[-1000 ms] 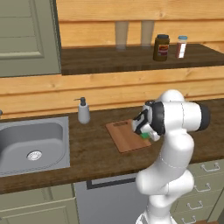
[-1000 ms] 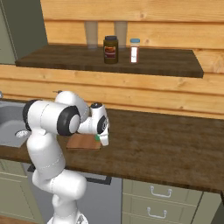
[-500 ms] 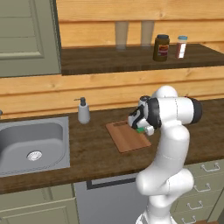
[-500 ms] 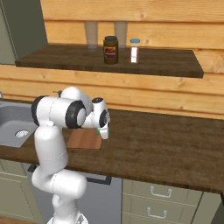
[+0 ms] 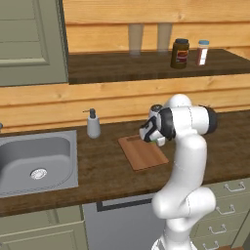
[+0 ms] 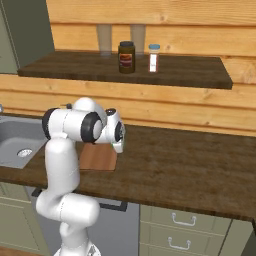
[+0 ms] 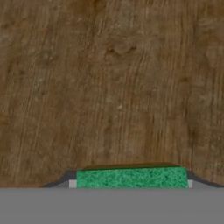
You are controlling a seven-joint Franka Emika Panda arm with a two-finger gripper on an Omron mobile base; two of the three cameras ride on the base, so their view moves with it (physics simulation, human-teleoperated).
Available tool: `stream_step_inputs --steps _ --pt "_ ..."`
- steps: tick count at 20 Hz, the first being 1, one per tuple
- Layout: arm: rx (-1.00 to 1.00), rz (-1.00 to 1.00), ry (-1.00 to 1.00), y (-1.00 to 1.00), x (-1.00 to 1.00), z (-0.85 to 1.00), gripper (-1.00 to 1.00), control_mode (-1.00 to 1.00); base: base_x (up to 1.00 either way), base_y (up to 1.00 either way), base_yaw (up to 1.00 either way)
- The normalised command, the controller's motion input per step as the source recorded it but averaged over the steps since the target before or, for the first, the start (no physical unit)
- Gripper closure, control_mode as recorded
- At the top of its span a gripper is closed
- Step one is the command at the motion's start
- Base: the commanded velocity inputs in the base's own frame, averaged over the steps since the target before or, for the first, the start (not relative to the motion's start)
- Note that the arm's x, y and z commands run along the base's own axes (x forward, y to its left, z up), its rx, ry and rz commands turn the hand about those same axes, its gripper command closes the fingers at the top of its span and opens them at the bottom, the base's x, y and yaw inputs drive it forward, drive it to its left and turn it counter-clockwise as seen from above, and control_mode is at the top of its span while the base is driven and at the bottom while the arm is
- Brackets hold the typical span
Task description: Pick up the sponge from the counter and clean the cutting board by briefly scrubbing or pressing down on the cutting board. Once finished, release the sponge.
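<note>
This is a home kitchen, done in warm wood. A long dark wood-grain counter runs along the wall, with a grey steel sink set into it and a soap dispenser standing just beside the basin. A reddish-brown cutting board lies flat on the worktop. Above, against pale plank walls, a dark wooden shelf carries a brown jar, a small white bottle and two glasses. Grey-green cabinets hang up high, and drawers with metal handles sit beneath the counter.
</note>
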Motion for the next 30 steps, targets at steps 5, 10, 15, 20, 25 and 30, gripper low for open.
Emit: stream_step_inputs --steps 5,10,15,20,25,30 --pt "0.0 -0.01 -0.04 0.12 -0.36 0.43 1.0 -1.0 0.0 0.0 0.0" --pt "0.0 0.0 0.0 0.33 -0.38 0.37 1.0 -1.0 0.0 0.0 0.0" --pt "0.0 0.0 0.0 0.32 0.0 -0.14 1.0 -1.0 0.0 0.0 0.0" --pt "0.0 0.0 0.03 0.21 0.0 -0.52 1.0 -1.0 0.0 0.0 0.0" --pt "0.0 0.0 0.03 0.16 -0.01 -0.38 -1.0 -1.0 0.0 0.0 0.0" --pt "0.0 0.0 -0.01 0.0 -0.02 0.04 -1.0 -1.0 0.0 0.0 0.0"
